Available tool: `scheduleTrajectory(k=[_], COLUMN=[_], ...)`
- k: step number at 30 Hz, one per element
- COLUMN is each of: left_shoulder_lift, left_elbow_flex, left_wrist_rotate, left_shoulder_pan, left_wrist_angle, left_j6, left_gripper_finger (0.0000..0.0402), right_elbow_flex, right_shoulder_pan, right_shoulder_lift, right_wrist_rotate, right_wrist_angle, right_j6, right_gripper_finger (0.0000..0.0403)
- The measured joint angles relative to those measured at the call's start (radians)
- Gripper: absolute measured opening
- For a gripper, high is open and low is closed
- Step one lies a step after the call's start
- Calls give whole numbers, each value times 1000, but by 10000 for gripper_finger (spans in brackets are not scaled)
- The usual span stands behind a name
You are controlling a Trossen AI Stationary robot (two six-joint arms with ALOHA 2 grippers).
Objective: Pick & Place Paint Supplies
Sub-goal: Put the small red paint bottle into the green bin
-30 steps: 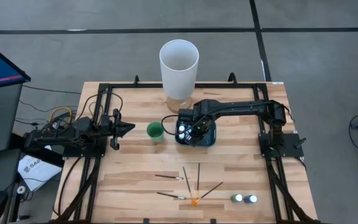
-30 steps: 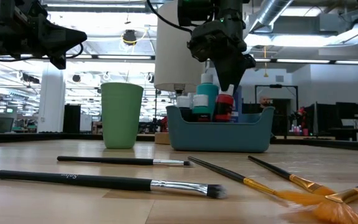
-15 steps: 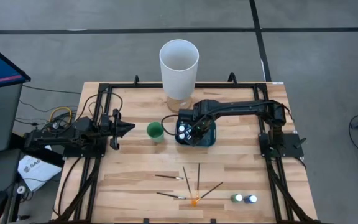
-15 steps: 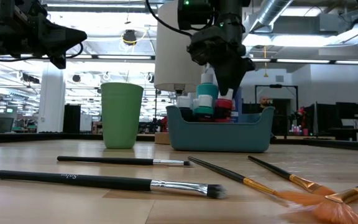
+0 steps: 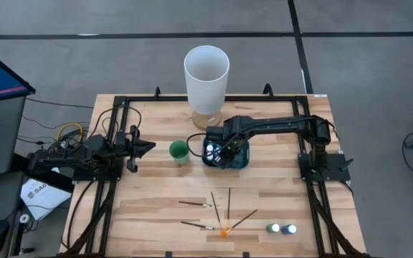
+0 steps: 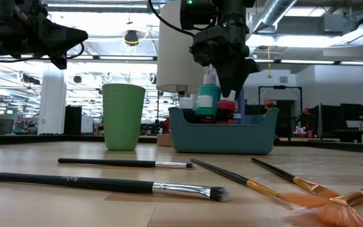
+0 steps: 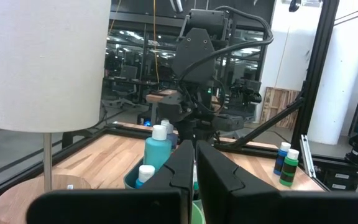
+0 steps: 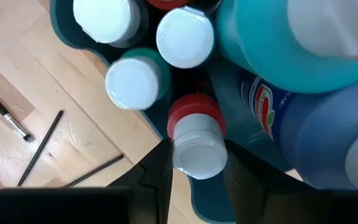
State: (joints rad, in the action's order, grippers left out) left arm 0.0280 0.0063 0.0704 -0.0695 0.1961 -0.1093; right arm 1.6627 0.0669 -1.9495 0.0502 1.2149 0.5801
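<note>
Bottles [image 8: 185,37] crowd blue bin [image 5: 239,159]; brushes [image 5: 217,211] litter front.

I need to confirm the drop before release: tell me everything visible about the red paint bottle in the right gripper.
The small red paint bottle has a red body and pale cap. It stands upright, lowered into the blue-grey plastic bin among other pale-capped bottles. The right gripper is shut on its cap, a dark finger on each side. Its base is hidden.
</note>
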Motion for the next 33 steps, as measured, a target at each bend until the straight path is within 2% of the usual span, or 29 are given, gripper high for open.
scheduleTrajectory(k=[15,33], left_shoulder_lift=[0,0], left_elbow_flex=[0,0], left_wrist_rotate=[0,0], left_shoulder_pan=[0,0], left_wrist_angle=[4,8], left_j6=[0,0], left_gripper_finger=[8,8], right_elbow_flex=[0,-1], right_shoulder_pan=[-3,-39], right_shoulder_lift=[-2,-4], right_wrist_rotate=[1,-58], right_wrist_angle=[-4,-4], right_j6=[51,225], right_gripper_finger=[109,112])
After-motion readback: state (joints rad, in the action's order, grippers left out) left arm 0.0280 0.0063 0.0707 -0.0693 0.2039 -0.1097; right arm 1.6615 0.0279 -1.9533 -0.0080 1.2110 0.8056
